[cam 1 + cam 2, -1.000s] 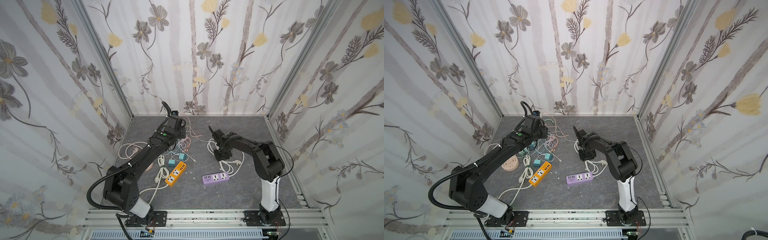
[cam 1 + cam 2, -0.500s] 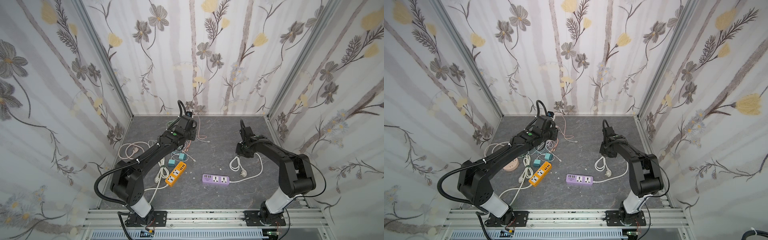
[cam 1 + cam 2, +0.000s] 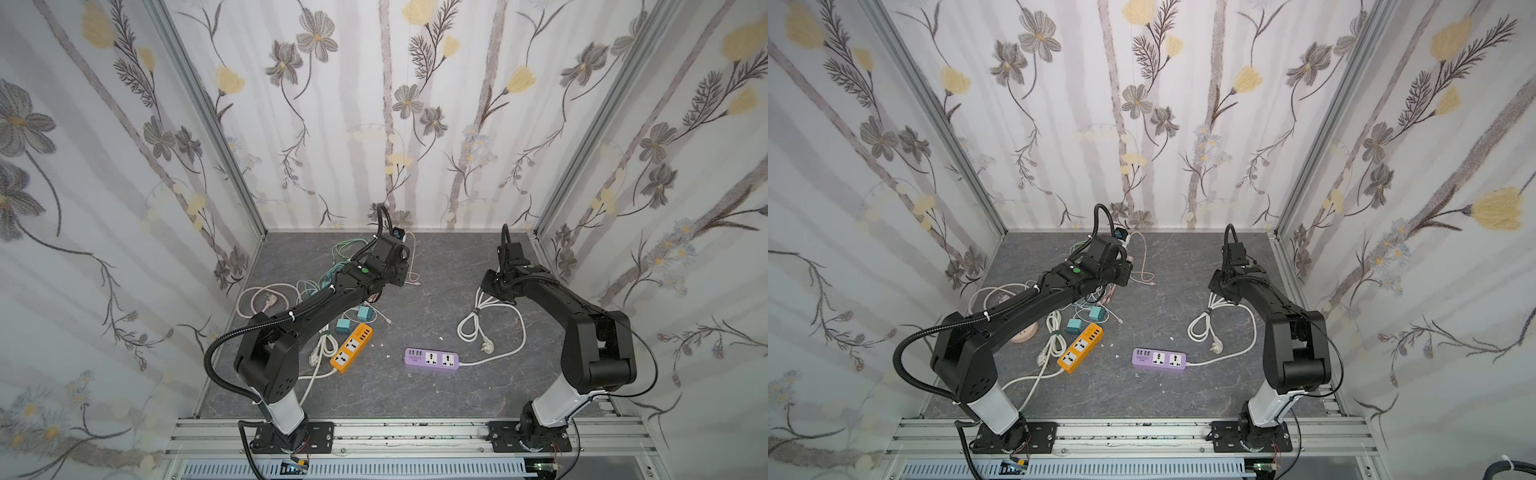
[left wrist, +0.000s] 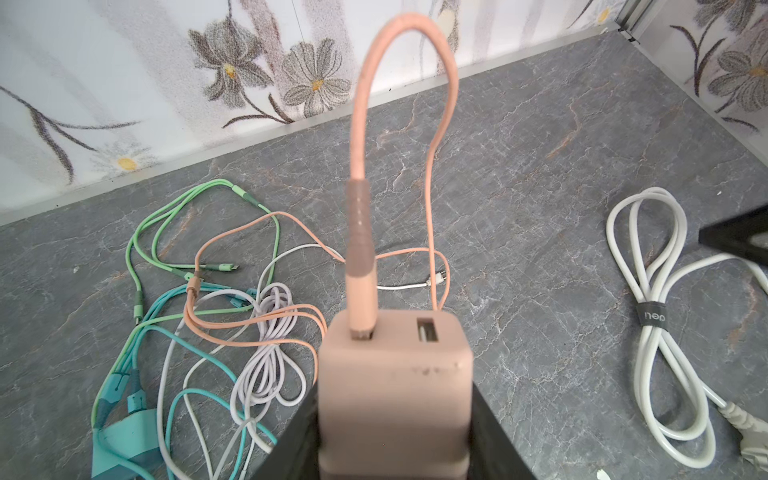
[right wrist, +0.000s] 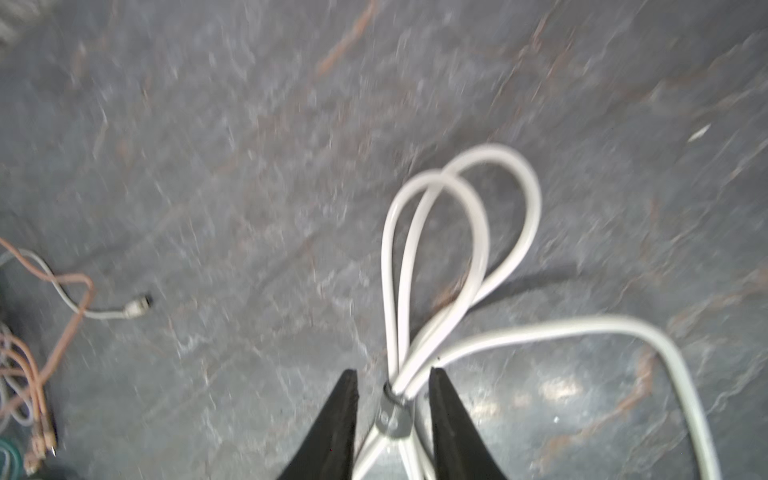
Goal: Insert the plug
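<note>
**Pink square plastic charger plug** [image 4: 395, 374]: clamped between the fingers of my left gripper [image 4: 395, 432] and held up near the back wall, left of centre. A pink cable [image 4: 361, 232] sits in one of its two USB ports. Its prongs are hidden from me.

**Grey strap** [image 4: 651, 318]: it binds the white cord bundle [image 5: 540, 328]. Its lettering, seen sideways, appears to read "deli".

**My right gripper** [image 5: 392, 374]: open over that bundle near the strap, right of centre.

**White three-pin plug** [image 3: 487, 347]: it lies on the grey marbled tabletop [image 3: 436, 299], near the purple power strip [image 3: 432, 358]. An orange power strip [image 3: 351, 347] lies to the left of that.

**Room for moving:** both strips are well apart from the charger, with bare tabletop between. Tangled thin cables [image 4: 274, 303] crowd the left side.
</note>
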You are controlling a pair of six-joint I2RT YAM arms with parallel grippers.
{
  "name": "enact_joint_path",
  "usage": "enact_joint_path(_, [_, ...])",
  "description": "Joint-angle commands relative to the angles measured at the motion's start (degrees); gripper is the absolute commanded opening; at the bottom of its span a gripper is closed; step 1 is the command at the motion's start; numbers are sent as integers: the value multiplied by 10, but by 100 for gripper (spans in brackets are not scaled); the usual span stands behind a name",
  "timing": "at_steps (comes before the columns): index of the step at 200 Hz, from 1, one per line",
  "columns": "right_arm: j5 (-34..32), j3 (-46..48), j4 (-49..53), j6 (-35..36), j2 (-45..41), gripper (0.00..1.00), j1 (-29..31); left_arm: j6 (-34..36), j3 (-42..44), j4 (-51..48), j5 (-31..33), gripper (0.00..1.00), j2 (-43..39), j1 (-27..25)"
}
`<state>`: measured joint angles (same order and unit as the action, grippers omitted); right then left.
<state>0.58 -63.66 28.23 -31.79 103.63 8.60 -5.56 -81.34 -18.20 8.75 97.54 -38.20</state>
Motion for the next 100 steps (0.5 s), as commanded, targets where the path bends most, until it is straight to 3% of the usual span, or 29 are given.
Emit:
enact_joint_path(1, [9,52,4,-38,-15,26,32,17,4,23,19,0,-6,0])
enact_joint_path(18, [4,66,31,-43,-37,25,64,21,6,22,21,0,-10,0])
enact_joint_path(48, [62,78,58,-63,-45,30,95,28,12,24,16,0,-10,0])
enact_joint_path(64, [79,82,56,-82,-40,36,114,30,16,26,24,0,-11,0])
enact_joint_path(82, [54,69,64,-83,-23,46,132,29,25,30,31,0,-15,1])
enact_joint_path(100, [48,45,82,-63,11,49,145,33,33,36,30,0,-16,1])
